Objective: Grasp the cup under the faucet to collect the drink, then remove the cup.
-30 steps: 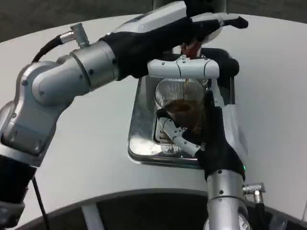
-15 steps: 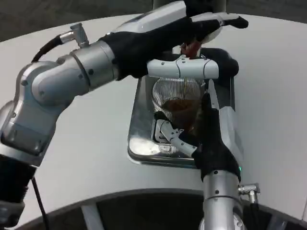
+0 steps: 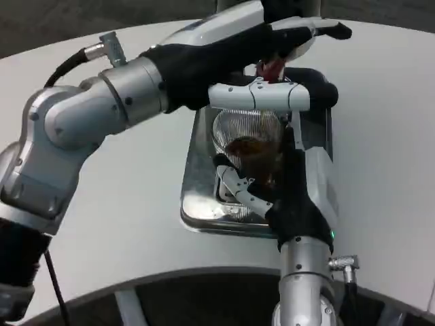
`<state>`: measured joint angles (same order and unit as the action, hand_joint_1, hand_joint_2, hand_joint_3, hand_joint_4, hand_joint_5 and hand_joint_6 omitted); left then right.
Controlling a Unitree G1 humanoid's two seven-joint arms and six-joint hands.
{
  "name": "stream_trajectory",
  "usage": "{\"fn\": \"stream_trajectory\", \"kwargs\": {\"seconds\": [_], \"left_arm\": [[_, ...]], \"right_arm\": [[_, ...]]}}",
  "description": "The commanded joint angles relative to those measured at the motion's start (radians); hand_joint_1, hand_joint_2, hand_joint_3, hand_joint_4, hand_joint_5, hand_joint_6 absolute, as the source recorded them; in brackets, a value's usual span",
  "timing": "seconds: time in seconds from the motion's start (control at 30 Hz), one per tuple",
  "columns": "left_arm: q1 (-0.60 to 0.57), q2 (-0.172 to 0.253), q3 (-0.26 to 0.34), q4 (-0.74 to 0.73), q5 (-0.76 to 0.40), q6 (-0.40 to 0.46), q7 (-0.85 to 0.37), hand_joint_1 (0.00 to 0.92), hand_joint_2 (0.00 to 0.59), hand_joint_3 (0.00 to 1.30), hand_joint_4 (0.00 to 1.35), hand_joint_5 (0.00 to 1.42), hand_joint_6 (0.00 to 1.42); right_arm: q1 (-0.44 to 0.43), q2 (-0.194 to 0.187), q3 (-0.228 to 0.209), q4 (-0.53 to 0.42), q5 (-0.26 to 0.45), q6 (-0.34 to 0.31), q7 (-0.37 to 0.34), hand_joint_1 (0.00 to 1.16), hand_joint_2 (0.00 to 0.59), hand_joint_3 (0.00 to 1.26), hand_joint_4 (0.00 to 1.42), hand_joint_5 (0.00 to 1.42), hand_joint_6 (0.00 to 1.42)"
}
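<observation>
A clear ribbed cup [image 3: 246,139] holding brown drink stands over the steel drip tray [image 3: 198,176], below the dispenser's faucet [image 3: 270,70]. My right hand [image 3: 285,183] grips the cup from its right side, with fingers [image 3: 239,189] wrapped around its lower front. My left hand [image 3: 272,41] reaches across from the left and rests on the dispenser's top at the tap lever, one finger stretched along it. A thin brown stream runs from the faucet into the cup.
The white round table [image 3: 136,204] carries the tray. The dark dispenser body [image 3: 319,92] stands just behind the cup. The table's front edge [image 3: 170,275] curves close to my right forearm [image 3: 302,285].
My right hand and the cup have shifted slightly left and toward the back. The drink level has risen a little. The left arm has stayed put.
</observation>
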<state>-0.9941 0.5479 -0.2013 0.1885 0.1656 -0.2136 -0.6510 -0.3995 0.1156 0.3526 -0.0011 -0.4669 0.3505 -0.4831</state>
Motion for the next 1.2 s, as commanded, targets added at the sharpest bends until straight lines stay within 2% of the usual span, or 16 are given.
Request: {"fn": "stream_trajectory", "kwargs": {"seconds": [0.03,0.33,0.57,0.93,1.2], "left_arm": [[0.03,0.03,-0.009,0.019,0.031,0.027,-0.032,0.0,0.086,0.14,0.0,0.01,0.11],[0.037,0.025,0.002,0.014,0.021,0.015,-0.02,0.0,0.069,0.12,0.0,0.01,0.11],[0.049,0.014,0.022,0.008,0.005,-0.002,-0.007,0.0,0.083,0.11,0.0,0.03,0.13],[0.084,-0.046,0.109,0.002,-0.08,-0.096,0.078,0.0,0.076,0.08,0.0,0.09,0.18],[0.061,-0.068,0.15,-0.019,-0.122,-0.095,0.08,0.0,0.075,0.08,0.0,0.12,0.2]], "right_arm": [[0.008,0.087,0.017,0.022,-0.013,0.029,-0.023,0.75,0.241,0.09,0.18,0.27,0.3],[0.016,0.091,0.031,0.035,-0.045,0.017,-0.089,0.78,0.246,0.22,0.29,0.36,0.41],[0.018,0.086,0.03,0.047,-0.054,-0.01,-0.141,0.79,0.247,0.32,0.37,0.43,0.49],[0.027,0.07,0.024,0.051,-0.06,-0.048,-0.199,0.81,0.262,0.44,0.5,0.58,0.69],[0.032,0.06,0.011,0.046,-0.062,-0.059,-0.2,0.81,0.262,0.47,0.53,0.63,0.74]]}}
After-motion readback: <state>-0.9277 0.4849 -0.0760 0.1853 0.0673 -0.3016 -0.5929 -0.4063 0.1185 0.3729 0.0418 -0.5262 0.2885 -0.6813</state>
